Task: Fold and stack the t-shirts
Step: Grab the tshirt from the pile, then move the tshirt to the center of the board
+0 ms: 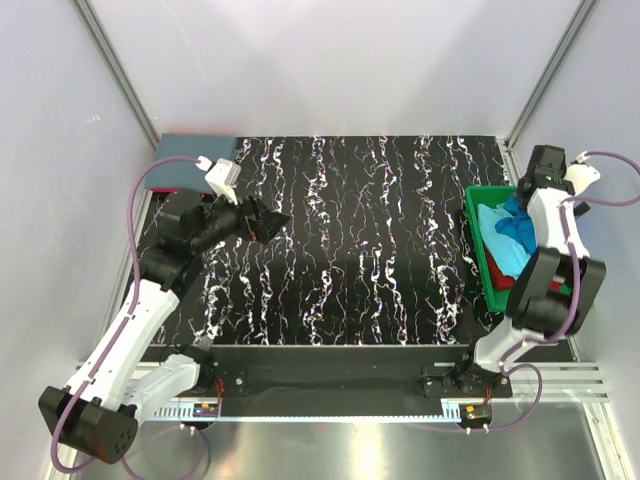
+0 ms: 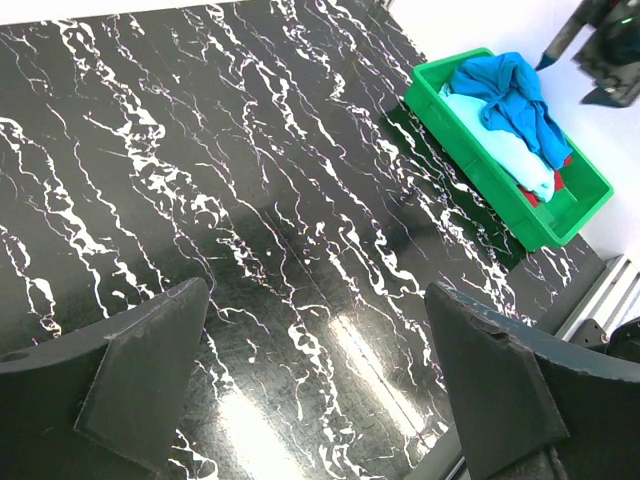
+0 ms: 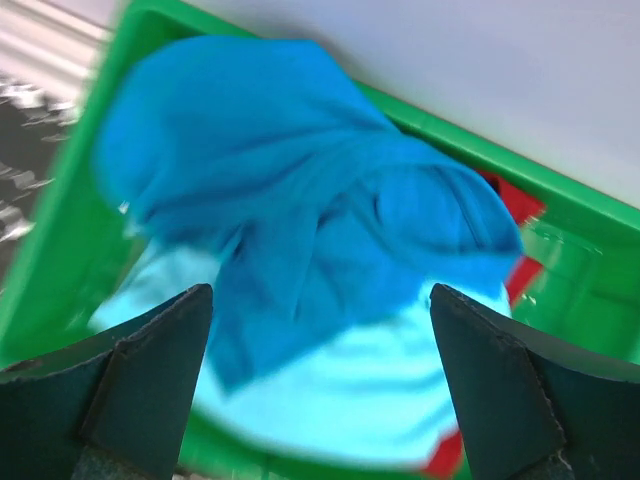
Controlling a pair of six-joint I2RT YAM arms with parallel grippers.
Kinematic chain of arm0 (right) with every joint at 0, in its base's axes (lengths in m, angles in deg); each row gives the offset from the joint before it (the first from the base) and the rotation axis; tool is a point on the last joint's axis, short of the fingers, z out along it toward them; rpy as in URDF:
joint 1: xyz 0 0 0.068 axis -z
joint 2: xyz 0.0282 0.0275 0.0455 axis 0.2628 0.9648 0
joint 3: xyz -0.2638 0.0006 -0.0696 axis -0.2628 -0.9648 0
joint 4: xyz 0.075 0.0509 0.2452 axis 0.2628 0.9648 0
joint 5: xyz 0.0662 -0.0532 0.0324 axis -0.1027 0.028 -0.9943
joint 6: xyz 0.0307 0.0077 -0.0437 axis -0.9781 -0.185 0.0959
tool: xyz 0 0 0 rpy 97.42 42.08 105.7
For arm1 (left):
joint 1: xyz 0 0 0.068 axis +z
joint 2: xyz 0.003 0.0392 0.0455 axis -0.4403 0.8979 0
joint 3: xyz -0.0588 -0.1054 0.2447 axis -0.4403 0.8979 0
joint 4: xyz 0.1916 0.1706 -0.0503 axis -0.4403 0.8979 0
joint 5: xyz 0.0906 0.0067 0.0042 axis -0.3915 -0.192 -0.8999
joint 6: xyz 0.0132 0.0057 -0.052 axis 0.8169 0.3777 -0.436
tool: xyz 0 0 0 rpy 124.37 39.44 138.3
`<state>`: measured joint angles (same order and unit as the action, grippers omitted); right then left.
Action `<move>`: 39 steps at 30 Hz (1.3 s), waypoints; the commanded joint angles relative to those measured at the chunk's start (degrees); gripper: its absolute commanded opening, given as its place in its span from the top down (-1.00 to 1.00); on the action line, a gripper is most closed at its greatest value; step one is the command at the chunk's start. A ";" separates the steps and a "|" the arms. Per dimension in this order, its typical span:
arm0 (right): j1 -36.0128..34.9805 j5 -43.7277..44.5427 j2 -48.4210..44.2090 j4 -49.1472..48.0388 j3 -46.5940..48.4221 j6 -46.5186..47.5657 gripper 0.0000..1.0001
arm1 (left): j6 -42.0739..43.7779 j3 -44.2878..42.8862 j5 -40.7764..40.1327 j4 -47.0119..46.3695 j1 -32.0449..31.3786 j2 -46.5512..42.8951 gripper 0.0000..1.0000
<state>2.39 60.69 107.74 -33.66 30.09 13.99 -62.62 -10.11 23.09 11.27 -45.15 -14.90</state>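
Note:
A bright turquoise-blue t-shirt lies crumpled on a light aqua t-shirt and a red one in the green tray. My right gripper hovers over the tray's far end, open and empty. In the right wrist view the turquoise shirt lies between and beyond my open gripper, with the aqua shirt under it. A folded slate grey-blue shirt lies at the far left corner. My left gripper is open and empty above the table's left side.
The black marbled table lies between the arms. The tray with the shirts shows at the upper right of the left wrist view. White walls close the back and sides. A metal rail runs along the near edge.

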 commanded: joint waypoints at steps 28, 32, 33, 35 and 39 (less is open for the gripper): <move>3.65 -31.41 -5.27 8.94 34.27 4.22 1.00 | -4.93 -1.97 -7.03 -0.97 0.13 5.06 -0.89; -11.08 -40.83 -6.33 12.75 40.17 3.00 1.00 | -7.13 -9.44 -7.84 6.85 2.15 6.65 -0.89; -13.47 -42.33 -6.51 12.74 39.56 2.29 1.00 | -7.39 -9.71 -7.92 8.08 2.76 5.95 -0.89; -16.91 -43.83 -7.38 11.78 33.71 0.89 1.00 | -7.13 -9.28 -9.93 9.32 3.03 3.15 -0.91; -26.40 -42.60 -13.52 -1.37 9.46 -3.49 0.91 | -3.01 -6.38 -8.89 12.82 3.29 -2.23 -0.93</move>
<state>-20.80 21.31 95.92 -30.30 53.80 15.23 -67.86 -16.45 14.98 21.31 -41.94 -12.60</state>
